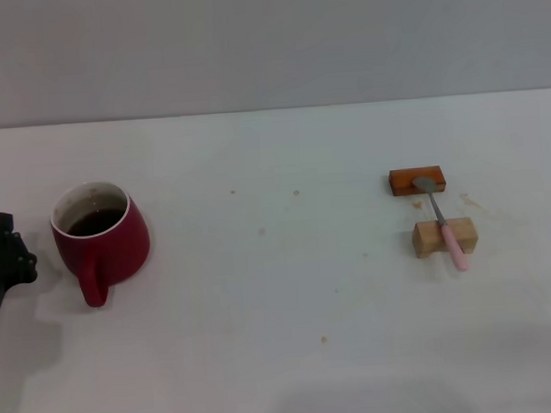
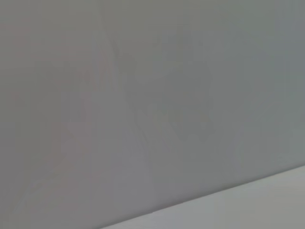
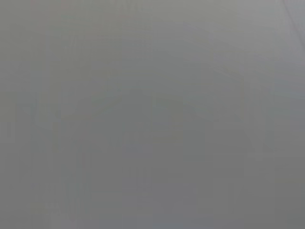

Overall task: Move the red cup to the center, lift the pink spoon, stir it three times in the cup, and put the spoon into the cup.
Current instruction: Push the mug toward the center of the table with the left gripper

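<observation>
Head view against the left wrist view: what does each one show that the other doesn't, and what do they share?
Only the head view shows the work: the red cup with dark liquid at the table's left, its handle toward the camera, the left gripper just left of it, and the pink spoon lying across two wooden blocks on the right. Only the left wrist view shows nothing extra: no cup, spoon or gripper. Both share the grey wall and the white table.
</observation>
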Robot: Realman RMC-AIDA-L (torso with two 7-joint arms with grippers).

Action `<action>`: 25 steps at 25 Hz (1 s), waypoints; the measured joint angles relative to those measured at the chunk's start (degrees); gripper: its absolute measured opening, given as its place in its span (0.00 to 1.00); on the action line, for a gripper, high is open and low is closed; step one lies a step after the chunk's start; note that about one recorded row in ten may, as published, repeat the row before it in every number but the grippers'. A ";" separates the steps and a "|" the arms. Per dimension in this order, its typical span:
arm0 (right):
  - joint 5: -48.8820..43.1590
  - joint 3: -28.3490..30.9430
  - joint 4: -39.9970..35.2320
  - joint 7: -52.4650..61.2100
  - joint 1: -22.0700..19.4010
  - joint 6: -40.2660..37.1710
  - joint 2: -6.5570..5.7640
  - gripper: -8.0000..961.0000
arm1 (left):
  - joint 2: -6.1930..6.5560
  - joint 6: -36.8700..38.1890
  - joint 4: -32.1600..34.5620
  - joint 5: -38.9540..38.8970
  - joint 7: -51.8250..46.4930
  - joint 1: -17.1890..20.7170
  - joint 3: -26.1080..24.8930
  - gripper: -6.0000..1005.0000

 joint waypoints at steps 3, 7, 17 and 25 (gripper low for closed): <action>0.00 -0.01 0.00 0.00 0.00 -0.06 0.01 0.70 | 0.03 -0.38 0.00 0.01 0.36 -0.40 0.71 0.01; 0.00 -0.14 -0.04 0.00 -0.04 -0.56 0.04 0.70 | 0.08 -1.76 0.00 0.01 2.53 -1.20 1.11 0.01; 0.00 -0.21 0.14 0.00 -0.51 -0.89 0.06 0.70 | 0.00 -2.87 0.01 0.07 2.88 -2.02 2.08 0.01; 0.00 -0.21 0.13 0.00 -0.13 -0.89 0.03 0.70 | -0.07 -3.51 0.09 0.10 2.93 -2.82 3.81 0.01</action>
